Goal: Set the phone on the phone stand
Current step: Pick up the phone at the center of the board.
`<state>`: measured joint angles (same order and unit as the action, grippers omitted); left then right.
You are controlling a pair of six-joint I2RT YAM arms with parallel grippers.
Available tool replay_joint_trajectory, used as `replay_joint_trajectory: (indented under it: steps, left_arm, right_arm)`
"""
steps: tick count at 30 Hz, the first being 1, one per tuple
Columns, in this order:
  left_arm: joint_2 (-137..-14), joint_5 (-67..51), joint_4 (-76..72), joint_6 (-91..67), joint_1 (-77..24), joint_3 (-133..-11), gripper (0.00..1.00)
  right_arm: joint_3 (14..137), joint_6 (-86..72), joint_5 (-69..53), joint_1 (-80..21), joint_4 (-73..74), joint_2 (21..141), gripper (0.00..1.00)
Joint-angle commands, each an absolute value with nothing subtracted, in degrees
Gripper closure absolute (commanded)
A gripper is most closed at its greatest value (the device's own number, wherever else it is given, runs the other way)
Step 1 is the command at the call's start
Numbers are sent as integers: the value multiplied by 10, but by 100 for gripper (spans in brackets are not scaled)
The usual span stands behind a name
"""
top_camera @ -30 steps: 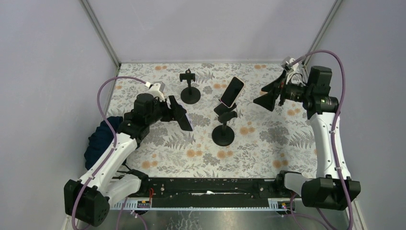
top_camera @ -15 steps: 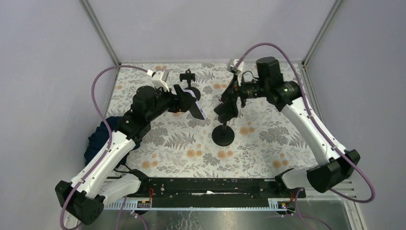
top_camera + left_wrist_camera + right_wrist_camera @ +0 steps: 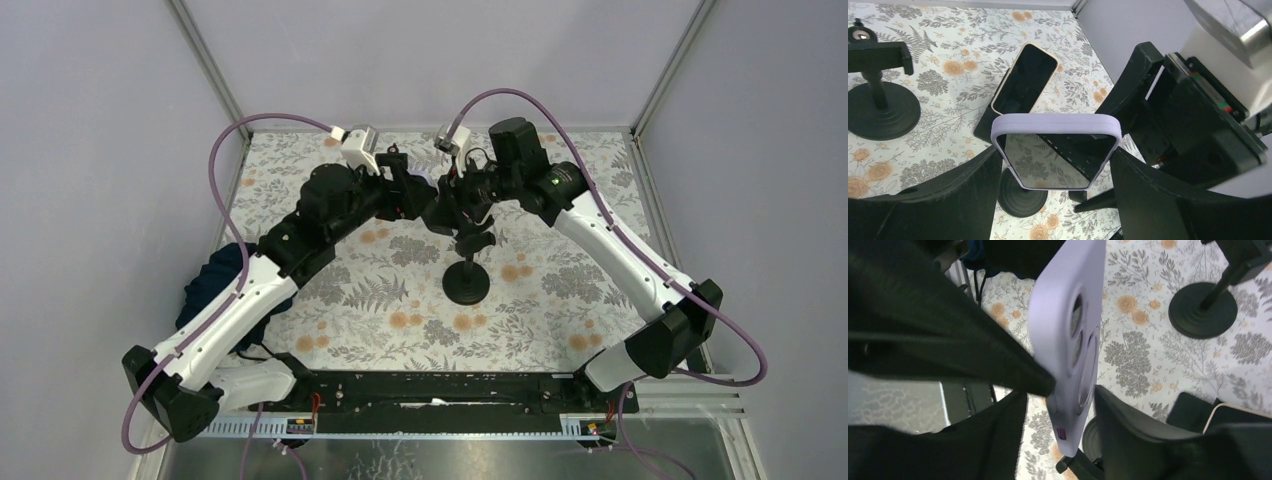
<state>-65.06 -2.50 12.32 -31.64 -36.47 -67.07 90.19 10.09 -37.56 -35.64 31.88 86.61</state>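
Observation:
A lavender-cased phone [image 3: 1055, 127] hangs above the mat, held across its width by my left gripper [image 3: 1055, 161], which is shut on it. My right gripper [image 3: 1060, 395] faces the left one over the middle stand. Its fingers straddle the phone's lower end [image 3: 1068, 425]: one finger lies against the camera side and a gap shows on the other side. In the top view both grippers [image 3: 437, 205] meet and hide the phone. An empty black phone stand [image 3: 878, 107] stands at the back left.
A second black stand [image 3: 467, 283] in the middle carries a cream-cased phone [image 3: 1024, 80] on its cradle, just below the grippers. A dark blue cloth [image 3: 205, 290] lies at the left edge. Grey walls close in the floral mat [image 3: 560, 300].
The left arm carried the lavender phone right and back to the middle. The right arm swung in from the right, and its jaws narrowed around the phone's end.

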Motion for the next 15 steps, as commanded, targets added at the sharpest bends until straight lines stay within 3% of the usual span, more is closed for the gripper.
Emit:
replay_joint_trajectory:
  steps: [1, 4, 7, 15]
  left_arm:
    - [-656, -2, 55, -329, -385, -702, 96]
    - [-659, -2, 51, -333, -393, -706, 94]
    - [-655, -6, 43, -342, -396, -705, 88]
    - [-591, -27, 2, -359, -397, -659, 24]
  right_arm:
    - [928, 73, -359, -360, 286, 866, 57]
    - [919, 71, -355, -360, 280, 856, 83]
    - [910, 71, -365, -360, 279, 843, 96]
    - [866, 36, -495, -319, 246, 807, 100]
